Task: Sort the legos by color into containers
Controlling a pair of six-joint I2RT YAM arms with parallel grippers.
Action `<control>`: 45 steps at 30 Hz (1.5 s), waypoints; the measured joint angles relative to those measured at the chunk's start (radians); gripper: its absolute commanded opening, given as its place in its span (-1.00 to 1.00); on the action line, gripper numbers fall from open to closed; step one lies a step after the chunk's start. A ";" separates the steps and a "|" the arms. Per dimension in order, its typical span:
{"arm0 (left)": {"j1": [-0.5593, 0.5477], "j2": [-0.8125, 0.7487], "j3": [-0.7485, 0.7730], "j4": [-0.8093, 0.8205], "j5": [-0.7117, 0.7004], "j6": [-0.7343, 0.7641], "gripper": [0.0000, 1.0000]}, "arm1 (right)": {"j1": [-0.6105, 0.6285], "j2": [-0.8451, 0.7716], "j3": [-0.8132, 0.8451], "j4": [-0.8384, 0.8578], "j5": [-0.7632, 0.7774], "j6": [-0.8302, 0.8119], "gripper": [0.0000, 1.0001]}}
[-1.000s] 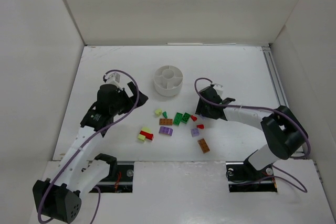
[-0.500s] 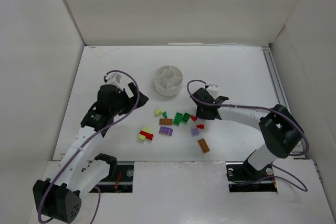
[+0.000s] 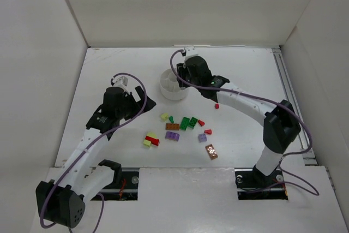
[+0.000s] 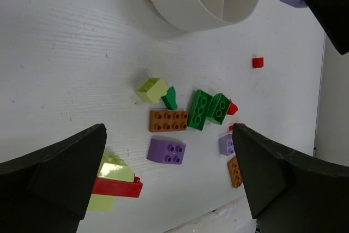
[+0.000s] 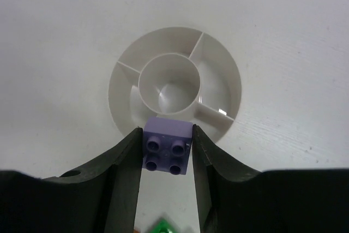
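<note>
My right gripper (image 5: 167, 151) is shut on a light purple brick (image 5: 167, 147) and holds it above the near rim of the white dish (image 5: 117, 88). The dish's compartments look empty. In the top view the right gripper (image 3: 184, 75) is at the dish (image 3: 168, 92). My left gripper (image 3: 143, 102) is open and empty, left of the dish. Legos lie in a loose pile in front of the dish: an orange-brown brick (image 4: 168, 120), green bricks (image 4: 209, 109), a purple brick (image 4: 166, 151), a pale yellow-green brick (image 4: 151, 89) and a red and yellow-green cluster (image 4: 115, 183).
A tiny red brick (image 3: 216, 105) lies alone to the right of the pile. Another orange-brown brick (image 3: 211, 151) lies nearest the table's front edge. White walls close the table on the left, back and right.
My right gripper has moved from the pile up and left to the dish, carrying the light purple brick. A tiny red brick now lies apart at the right. The left arm has barely moved.
</note>
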 measured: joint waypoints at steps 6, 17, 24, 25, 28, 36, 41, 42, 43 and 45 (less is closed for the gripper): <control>0.000 0.005 0.000 0.000 0.000 0.000 1.00 | 0.000 0.103 0.051 0.005 -0.031 -0.056 -0.33; 0.000 0.045 0.000 0.000 0.001 0.008 1.00 | 0.000 0.129 0.051 0.011 -0.008 -0.100 0.11; -0.002 0.079 0.000 0.001 0.010 0.016 1.00 | 0.000 0.158 0.051 0.014 0.006 -0.106 0.46; -0.006 0.079 0.000 0.001 0.009 0.018 1.00 | 0.000 0.158 0.051 0.014 0.008 -0.106 0.46; -0.048 0.087 0.000 0.004 0.001 0.023 1.00 | 0.002 0.151 0.044 0.018 0.012 -0.105 0.46; -0.489 0.226 0.125 -0.087 -0.179 0.038 1.00 | -0.007 -0.141 -0.183 0.034 0.041 -0.096 0.49; -0.623 0.333 0.137 -0.103 -0.235 0.012 1.00 | -0.110 -0.433 -0.387 0.054 0.033 -0.092 0.52; -0.631 0.362 0.137 -0.105 -0.254 -0.003 1.00 | -0.136 -0.485 -0.427 0.052 0.033 -0.092 0.52; -0.639 0.389 0.137 -0.108 -0.274 -0.016 1.00 | -0.159 -0.530 -0.462 0.050 0.033 -0.089 0.54; -0.661 0.437 0.137 -0.119 -0.309 -0.051 1.00 | -0.184 -0.595 -0.513 0.036 0.032 -0.085 0.54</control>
